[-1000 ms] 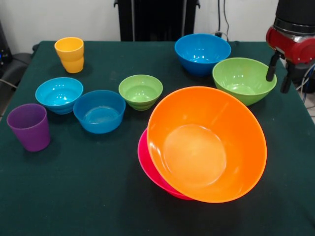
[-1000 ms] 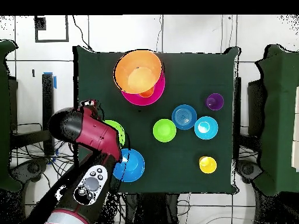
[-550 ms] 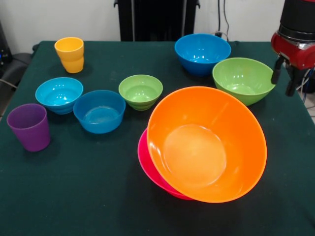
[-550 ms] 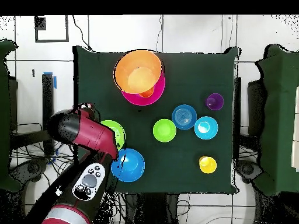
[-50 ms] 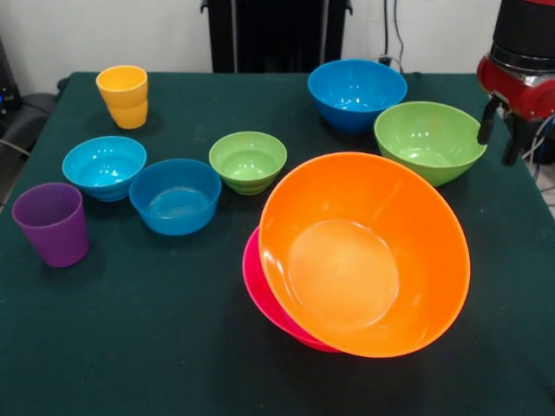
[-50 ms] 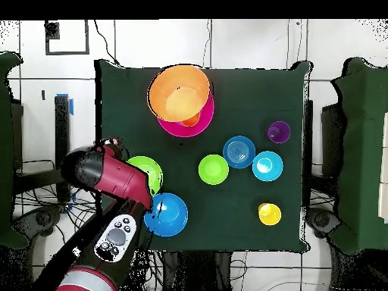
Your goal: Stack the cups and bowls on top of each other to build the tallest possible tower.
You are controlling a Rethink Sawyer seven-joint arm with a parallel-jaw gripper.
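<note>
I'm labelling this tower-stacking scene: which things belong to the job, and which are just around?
Job:
large orange bowl
large pink bowl
medium green bowl
medium blue bowl
small green bowl
small blue bowl
cyan bowl
purple cup
yellow cup
gripper

Around:
table

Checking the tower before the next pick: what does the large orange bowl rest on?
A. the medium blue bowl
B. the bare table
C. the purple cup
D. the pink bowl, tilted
D: the orange bowl leans tilted over the pink bowl, whose rim shows beneath its left edge; the overhead view shows them overlapping too.
</note>
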